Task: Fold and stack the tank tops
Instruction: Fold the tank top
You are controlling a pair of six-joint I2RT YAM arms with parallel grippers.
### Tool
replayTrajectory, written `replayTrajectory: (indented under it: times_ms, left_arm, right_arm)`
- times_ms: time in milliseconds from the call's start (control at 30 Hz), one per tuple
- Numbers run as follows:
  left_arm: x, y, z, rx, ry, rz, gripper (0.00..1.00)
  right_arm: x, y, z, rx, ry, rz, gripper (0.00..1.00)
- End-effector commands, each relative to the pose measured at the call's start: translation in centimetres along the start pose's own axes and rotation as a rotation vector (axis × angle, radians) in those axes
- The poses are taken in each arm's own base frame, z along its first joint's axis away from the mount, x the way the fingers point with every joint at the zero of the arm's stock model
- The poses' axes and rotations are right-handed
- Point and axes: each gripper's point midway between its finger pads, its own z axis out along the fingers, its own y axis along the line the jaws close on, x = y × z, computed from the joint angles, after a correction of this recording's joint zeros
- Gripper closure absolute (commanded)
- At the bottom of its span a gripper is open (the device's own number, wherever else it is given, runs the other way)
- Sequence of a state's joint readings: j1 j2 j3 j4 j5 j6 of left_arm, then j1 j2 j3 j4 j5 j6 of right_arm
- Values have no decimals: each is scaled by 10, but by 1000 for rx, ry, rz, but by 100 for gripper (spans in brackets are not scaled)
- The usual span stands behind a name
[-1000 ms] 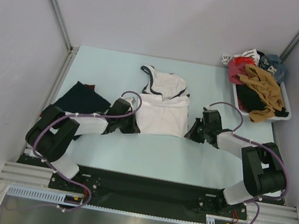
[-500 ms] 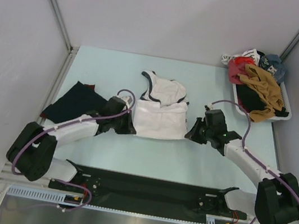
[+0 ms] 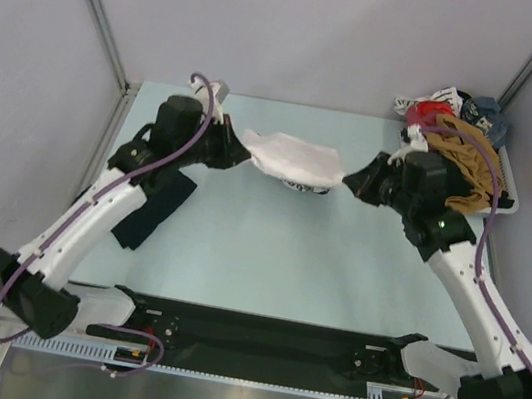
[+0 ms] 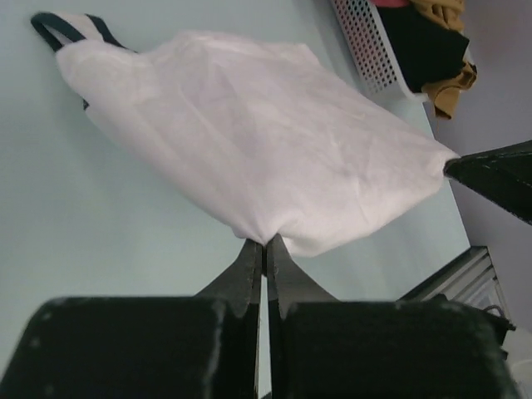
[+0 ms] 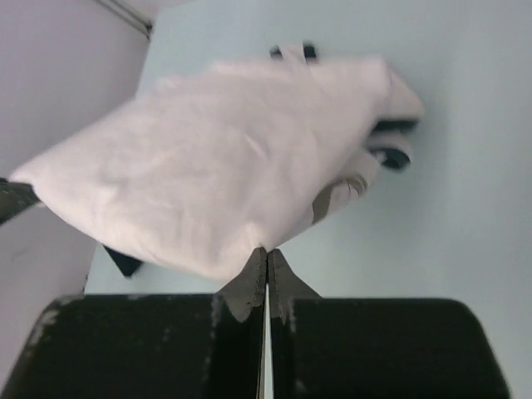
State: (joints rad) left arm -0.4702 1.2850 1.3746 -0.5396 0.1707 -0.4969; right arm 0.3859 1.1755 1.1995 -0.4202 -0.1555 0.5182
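Observation:
The white tank top point(image 3: 293, 156) hangs stretched in the air over the far middle of the table, held by two corners. My left gripper point(image 3: 244, 153) is shut on its left corner and my right gripper point(image 3: 351, 182) is shut on its right corner. In the left wrist view the white cloth point(image 4: 249, 141) fans out from my pinched left gripper point(image 4: 264, 243), with navy trim straps at the far end. In the right wrist view my right gripper point(image 5: 266, 252) pinches the cloth point(image 5: 208, 183). The dark navy tank top point(image 3: 154, 204) lies flat at the left, partly under my left arm.
A white basket point(image 3: 511, 194) heaped with red, tan and dark clothes stands at the back right, close behind my right arm; its perforated wall point(image 4: 363, 46) shows in the left wrist view. Grey walls close the table on both sides and the back.
Both arms have risen and stretched toward the far side, lifting the white top's near edge off the table. The top now hangs between the grippers instead of lying flat.

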Motion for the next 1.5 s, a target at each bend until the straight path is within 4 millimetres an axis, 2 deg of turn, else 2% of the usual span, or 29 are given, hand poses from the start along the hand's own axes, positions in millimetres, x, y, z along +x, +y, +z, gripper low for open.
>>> replayTrajectory:
  times_ms: [0, 33, 67, 100, 133, 300, 367, 467, 533, 567, 600, 633, 667, 700, 767, 833, 900, 967, 1000, 1033, 1067, 1100, 1133, 1167, 1200, 1267, 1333, 1400, 1467]
  left_arm:
    - [117, 39, 4, -66, 266, -33, 100]
    - [133, 34, -4, -36, 266, -31, 100]
    - [151, 35, -7, -30, 290, -68, 100]
    - [178, 44, -12, -32, 317, -82, 100]
    - [192, 39, -16, -15, 340, -77, 100]
    - [232, 46, -46, -39, 384, -93, 100]
    - [243, 42, -57, -21, 401, -95, 100]
    - [275, 53, -65, -46, 480, -99, 100]
    - [292, 55, -67, -43, 514, -104, 93]
    - [294, 55, -67, -52, 514, -123, 71]
    - [296, 58, -69, -74, 515, -127, 60]
    - [294, 63, -69, -106, 498, -121, 53]
    - [294, 67, -73, -137, 498, -121, 30]
    - [285, 65, -76, -136, 465, -119, 19]
    - [269, 71, -78, -186, 394, -106, 13]
    - [249, 67, -83, -185, 332, -97, 2]
    - [232, 65, -81, -211, 300, -64, 0]
    - [218, 65, -73, -237, 272, -10, 0]
    - [208, 62, -65, -259, 264, 11, 0]
    - [200, 63, -59, -273, 251, 47, 0]
    - [189, 62, -50, -283, 218, 58, 0]
    - [182, 61, -38, -298, 224, 66, 0]
    - [172, 70, -29, -315, 212, 64, 0]
    - [160, 68, -16, -290, 177, 46, 0]
    - [161, 69, -3, -268, 211, 26, 0]
    - [139, 83, 13, -280, 161, -3, 0]
    - [128, 96, 31, -309, 163, -16, 0]
    - [120, 102, 54, -315, 170, -30, 0]
    - [113, 110, 72, -306, 170, -55, 1]
  right_arm:
    - [93, -36, -15, 83, 208, 69, 100]
    - [105, -37, -26, 72, 208, 73, 100]
    - [129, -50, -30, 103, 244, 81, 100]
    - [145, -52, -37, 116, 280, 85, 100]
    - [146, -50, -46, 108, 268, 94, 100]
    - [173, -48, -73, 122, 331, 91, 100]
    - [189, -46, -78, 130, 370, 82, 100]
    - [221, -47, -86, 124, 438, 68, 100]
    - [241, -50, -88, 127, 475, 90, 95]
    - [251, -48, -91, 117, 499, 79, 86]
    - [255, -49, -93, 126, 506, 87, 71]
    - [255, -51, -93, 140, 486, 77, 41]
    - [257, -50, -95, 139, 483, 59, 34]
    - [255, -51, -96, 147, 473, 51, 30]
    - [242, -49, -93, 157, 428, 29, 26]
    - [232, -52, -84, 186, 411, -22, 26]
    - [204, -48, -69, 200, 354, -34, 27]
    - [189, -48, -50, 202, 364, -71, 30]
    - [179, -45, -37, 187, 342, -65, 30]
    - [166, -53, -28, 193, 331, -52, 30]
    - [166, -62, -14, 222, 352, -47, 30]
    - [152, -57, -1, 192, 323, -35, 29]
    - [143, -63, 8, 193, 319, -14, 26]
    - [150, -75, 24, 223, 363, 3, 23]
    - [136, -70, 36, 200, 336, 10, 22]
    - [132, -76, 54, 190, 349, 43, 17]
    - [134, -82, 80, 169, 371, 78, 15]
    - [138, -98, 103, 177, 390, 124, 15]
    - [130, -105, 119, 164, 378, 162, 17]
